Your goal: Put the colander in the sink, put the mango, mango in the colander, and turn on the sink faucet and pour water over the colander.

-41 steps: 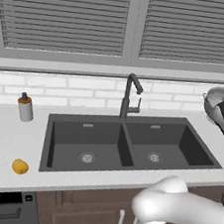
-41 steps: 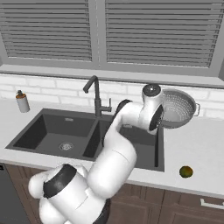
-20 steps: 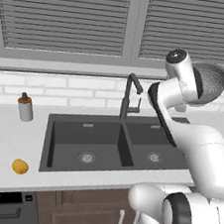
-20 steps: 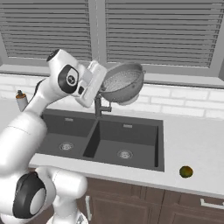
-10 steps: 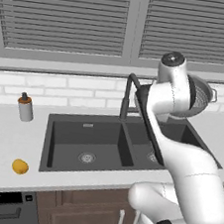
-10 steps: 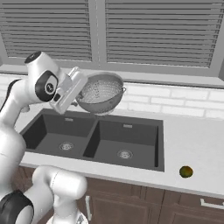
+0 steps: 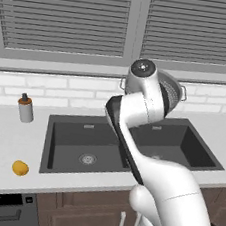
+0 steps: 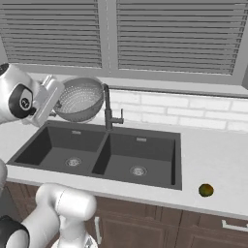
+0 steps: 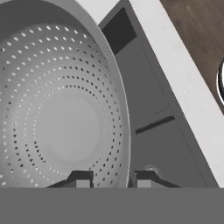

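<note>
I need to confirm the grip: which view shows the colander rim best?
The hand view: the colander rim runs between both fingers. The right base view shows its bowl tilted above the sink; in the left base view the arm covers most of it.

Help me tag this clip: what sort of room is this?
A home kitchen, most likely: a double-basin sink with a gooseneck sink faucet set in a white counter, under shuttered windows.

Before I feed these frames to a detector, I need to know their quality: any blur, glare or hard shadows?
Left base view: sharp, flat even light, no glare; the arm hides much of the colander. Right base view: soft shading inside the sink, its drains plain, the greenish mango small but crisp. Hand view: colander perforations clear, no highlight on the metal, the end effector closed on its rim.
</note>
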